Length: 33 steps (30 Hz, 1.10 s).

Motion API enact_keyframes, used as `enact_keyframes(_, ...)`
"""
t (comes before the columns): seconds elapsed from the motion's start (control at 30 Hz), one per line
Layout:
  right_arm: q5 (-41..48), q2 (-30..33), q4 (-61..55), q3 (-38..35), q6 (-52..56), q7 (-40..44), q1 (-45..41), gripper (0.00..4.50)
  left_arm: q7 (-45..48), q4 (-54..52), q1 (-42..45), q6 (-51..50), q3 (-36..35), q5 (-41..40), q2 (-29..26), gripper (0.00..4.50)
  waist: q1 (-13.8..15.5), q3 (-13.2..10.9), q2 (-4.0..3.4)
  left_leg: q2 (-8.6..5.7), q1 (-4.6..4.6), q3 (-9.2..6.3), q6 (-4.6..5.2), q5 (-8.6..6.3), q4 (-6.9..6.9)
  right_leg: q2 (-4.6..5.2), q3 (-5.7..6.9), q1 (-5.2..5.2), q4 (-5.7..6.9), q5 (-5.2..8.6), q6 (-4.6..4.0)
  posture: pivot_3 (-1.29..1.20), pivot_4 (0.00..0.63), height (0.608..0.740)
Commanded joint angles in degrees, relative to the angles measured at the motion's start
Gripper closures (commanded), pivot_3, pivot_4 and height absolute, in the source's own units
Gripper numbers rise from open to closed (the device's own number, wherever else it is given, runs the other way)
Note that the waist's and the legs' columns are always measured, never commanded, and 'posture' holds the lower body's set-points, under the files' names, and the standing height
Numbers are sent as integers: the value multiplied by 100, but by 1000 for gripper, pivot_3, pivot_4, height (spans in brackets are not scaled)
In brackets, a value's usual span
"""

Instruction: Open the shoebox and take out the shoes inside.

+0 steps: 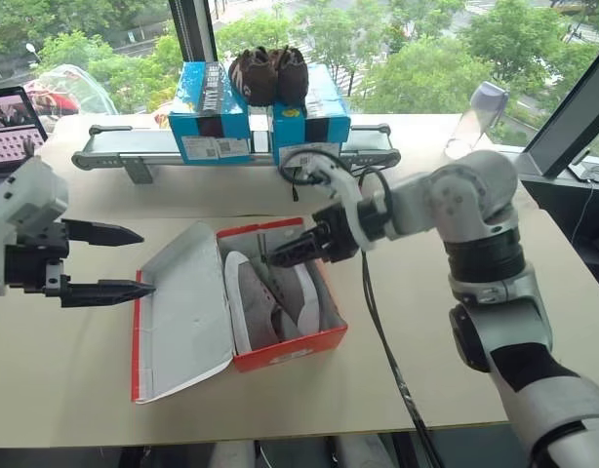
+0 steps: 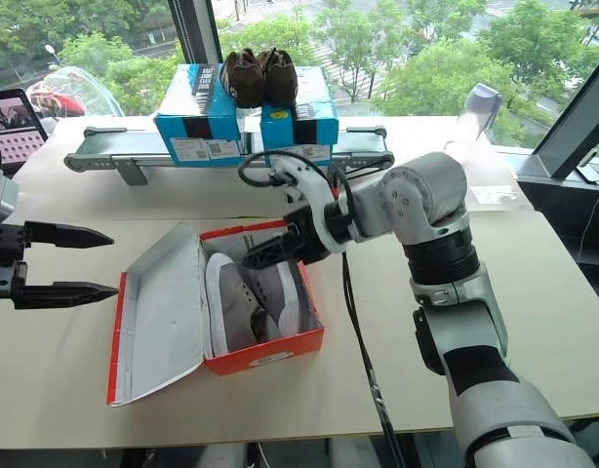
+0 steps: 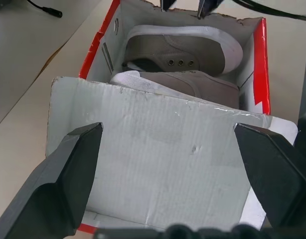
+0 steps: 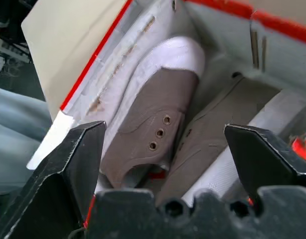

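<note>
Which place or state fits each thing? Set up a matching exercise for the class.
Things:
1. shoebox
2. grey-mauve sneakers
3. dark brown shoes
4. right end effector

Places or states:
A. on top of the blue boxes
B. lid open, on the table
C. open, over the shoebox
D. lying inside the shoebox

Pairs: 1-B, 2-D, 3-A, 4-C

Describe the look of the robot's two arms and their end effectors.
The right arm has silver-grey rounded shells, black joint bands, and a black cable looping along it. The left end effector and right end effector each carry two black, tapered fingers on blocky mounts.
</note>
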State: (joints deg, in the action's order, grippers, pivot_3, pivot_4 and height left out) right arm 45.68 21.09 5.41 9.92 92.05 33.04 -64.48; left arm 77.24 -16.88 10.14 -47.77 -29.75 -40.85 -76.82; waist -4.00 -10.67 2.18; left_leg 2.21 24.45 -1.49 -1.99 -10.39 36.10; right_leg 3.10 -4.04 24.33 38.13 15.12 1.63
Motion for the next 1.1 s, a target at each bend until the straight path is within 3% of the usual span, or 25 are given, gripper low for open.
enact_keyframes(0.03, 313, 93, 83, 22, 45, -300, 98, 31, -33, -7, 103, 94, -28, -22, -13, 0, 0, 0, -1, 0, 0, 0, 0, 0, 0, 0, 0, 1, 1, 0, 0, 0, 150, 740)
enact_keyframes(0.23, 84, 288, 143, 257, 45, -479, 421, 31, -78, -15, 150, 94, 2, -20, -3, 0, 13, 1, 2, -1, -4, -1, 1, 0, 0, 0, 0, -6, -1, 0, 1, 0, 150, 740)
enact_keyframes(1.1, 186, 316, 361, -230, 45, -555, -222, 31, -136, 146, 272, 318, 295, 74, -25, 0, 7, 1, 2, 0, -3, -1, 1, 0, 8, -1, 0, -6, 0, -1, 3, 0, 150, 740)
